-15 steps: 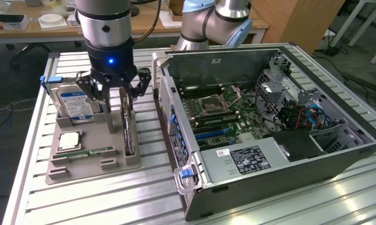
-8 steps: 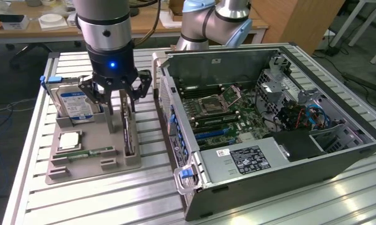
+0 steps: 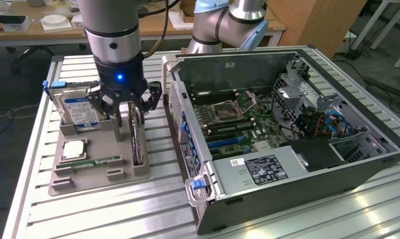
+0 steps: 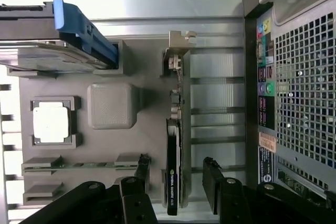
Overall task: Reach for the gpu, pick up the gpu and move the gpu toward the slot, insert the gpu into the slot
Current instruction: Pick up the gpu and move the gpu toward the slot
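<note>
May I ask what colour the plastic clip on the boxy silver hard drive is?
Blue plastic clip, best in the wrist view.

I get room both sides of gpu (image 3: 136,144) | hard drive (image 3: 80,109) exterior view's left | computer case (image 3: 176,104) exterior view's right

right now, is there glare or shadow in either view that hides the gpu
Exterior view: light glares off the table slats near the computer case, while the gpu sits dim below the gripper. Wrist view: part of the table is washed out white; the gpu's black edge reads clearly against the grey tray.
</note>
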Controlling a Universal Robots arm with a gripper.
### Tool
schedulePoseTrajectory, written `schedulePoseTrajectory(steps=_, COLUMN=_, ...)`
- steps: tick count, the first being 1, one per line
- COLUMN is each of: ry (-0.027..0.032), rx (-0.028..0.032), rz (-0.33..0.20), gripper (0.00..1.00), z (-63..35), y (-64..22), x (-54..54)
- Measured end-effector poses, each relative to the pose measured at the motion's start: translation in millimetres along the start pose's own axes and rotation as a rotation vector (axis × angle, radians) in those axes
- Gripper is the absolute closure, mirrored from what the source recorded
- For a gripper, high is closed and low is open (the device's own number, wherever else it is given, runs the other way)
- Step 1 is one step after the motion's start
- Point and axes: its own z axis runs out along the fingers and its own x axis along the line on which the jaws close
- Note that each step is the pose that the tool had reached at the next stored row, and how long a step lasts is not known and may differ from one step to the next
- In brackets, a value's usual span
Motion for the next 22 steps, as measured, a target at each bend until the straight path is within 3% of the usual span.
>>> schedulePoseTrajectory(steps=22, ry=-0.0015, rx=0.0001, rz=0.018, gripper=0.47, z=39.9, y=-2.0, x=0.4)
